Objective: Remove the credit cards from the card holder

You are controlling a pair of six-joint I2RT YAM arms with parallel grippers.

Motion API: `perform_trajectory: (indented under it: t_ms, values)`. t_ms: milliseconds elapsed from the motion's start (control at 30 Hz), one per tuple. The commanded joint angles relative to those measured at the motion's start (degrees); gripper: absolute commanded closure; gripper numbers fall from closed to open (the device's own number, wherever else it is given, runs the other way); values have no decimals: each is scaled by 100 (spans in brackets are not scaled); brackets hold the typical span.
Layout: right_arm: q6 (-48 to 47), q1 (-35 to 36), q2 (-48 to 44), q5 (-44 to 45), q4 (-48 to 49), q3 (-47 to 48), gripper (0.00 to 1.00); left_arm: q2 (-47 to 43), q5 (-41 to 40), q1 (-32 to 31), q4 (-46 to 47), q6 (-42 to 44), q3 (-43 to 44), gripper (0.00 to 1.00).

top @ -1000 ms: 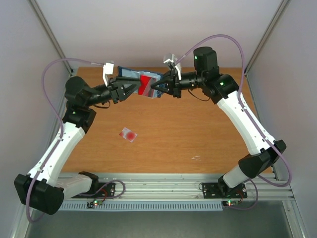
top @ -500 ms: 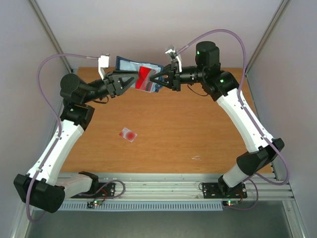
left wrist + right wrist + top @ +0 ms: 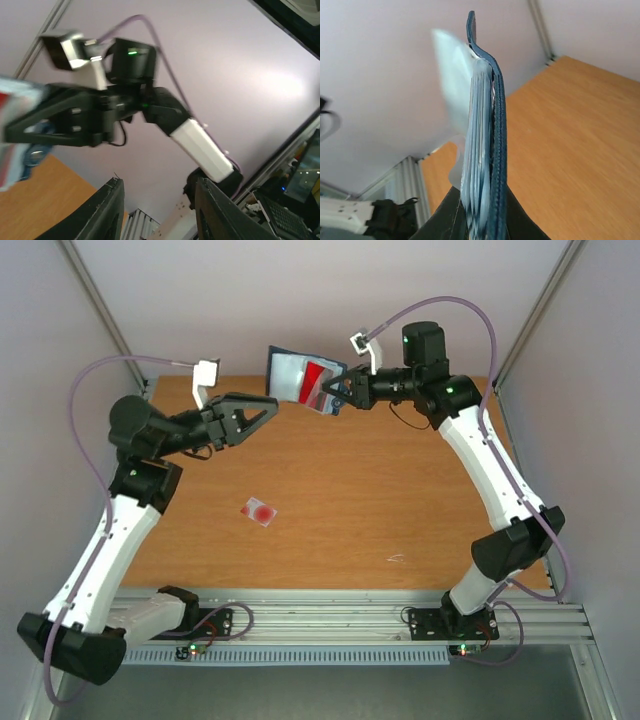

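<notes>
My right gripper [image 3: 333, 395] is shut on the dark navy card holder [image 3: 291, 369] and holds it open in the air above the table's far edge. A red card [image 3: 319, 377] sticks out of its blue-grey pockets. In the right wrist view the holder [image 3: 494, 145] stands edge-on between my fingers. My left gripper [image 3: 268, 411] is open and empty, a little left of and below the holder, not touching it. In the left wrist view the holder [image 3: 15, 150] is a blur at the far left. A pale card with a red circle [image 3: 260, 511] lies on the table. The teal and black cards are hidden.
The orange-brown table [image 3: 400, 490] sits between pale enclosure walls with metal corner posts. A small white scrap [image 3: 397, 559] lies near the front right. An aluminium rail [image 3: 330, 625] with both arm bases runs along the near edge.
My left gripper has come off the holder and hardly moved, open and empty. My right gripper has moved the holder toward the far side and slightly to the right, the red card still in it.
</notes>
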Motion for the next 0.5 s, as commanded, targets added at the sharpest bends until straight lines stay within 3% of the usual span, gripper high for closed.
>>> perform_trajectory:
  t_ms: [0, 200, 467]
  values:
    - [-69, -105, 149, 557, -568, 290, 99, -425, 367, 68, 385, 85, -29, 60]
    - [-538, 197, 104, 548, -837, 362, 99, -242, 52, 64, 382, 128, 138, 60]
    - [-1126, 643, -26, 178, -966, 408, 99, -44, -344, -188, -543, 522, 161, 60]
